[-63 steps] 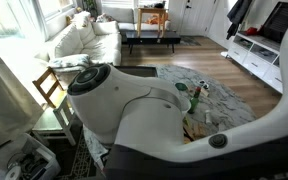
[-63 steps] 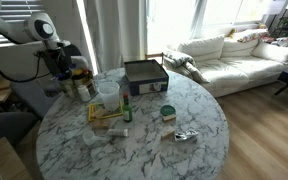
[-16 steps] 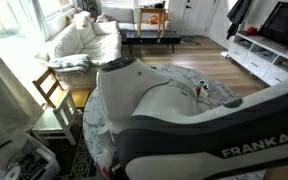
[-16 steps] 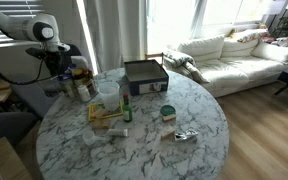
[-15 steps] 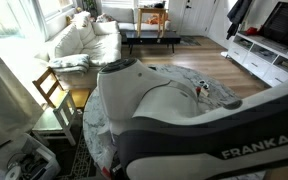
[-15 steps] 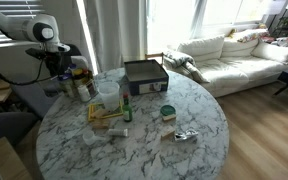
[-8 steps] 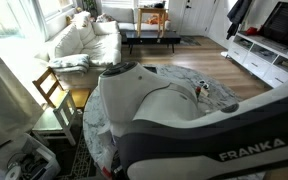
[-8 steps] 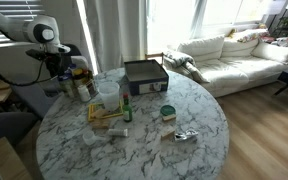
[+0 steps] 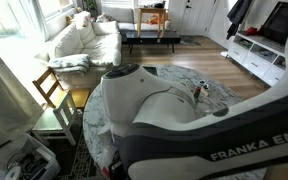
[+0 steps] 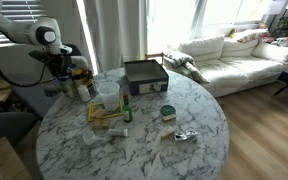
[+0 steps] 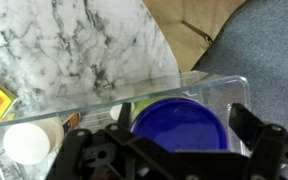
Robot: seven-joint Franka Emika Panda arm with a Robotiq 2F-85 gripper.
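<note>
In the wrist view my gripper (image 11: 169, 140) is open, its two black fingers standing either side of a round blue lid (image 11: 179, 128). The lid tops a jar inside a clear plastic bin (image 11: 214, 85). A white cap (image 11: 26, 143) sits in the same bin to the left. In an exterior view the gripper (image 10: 64, 70) hangs over this bin (image 10: 80, 86) at the edge of the round marble table (image 10: 184, 100). I cannot tell whether the fingers touch the lid.
On the table stand a clear cup (image 10: 108, 95), a small green bottle (image 10: 127, 110), a dark box (image 10: 144, 73), a green-lidded jar (image 10: 168, 112), a foil wrapper (image 10: 185, 135) and a yellow packet (image 10: 104, 118). A grey chair (image 11: 269, 40) is beside the table. The arm's body (image 9: 174, 120) fills an exterior view.
Over the last second the arm's body shifts slightly in an exterior view; the gripper stays over the bin. Nothing on the table has moved.
</note>
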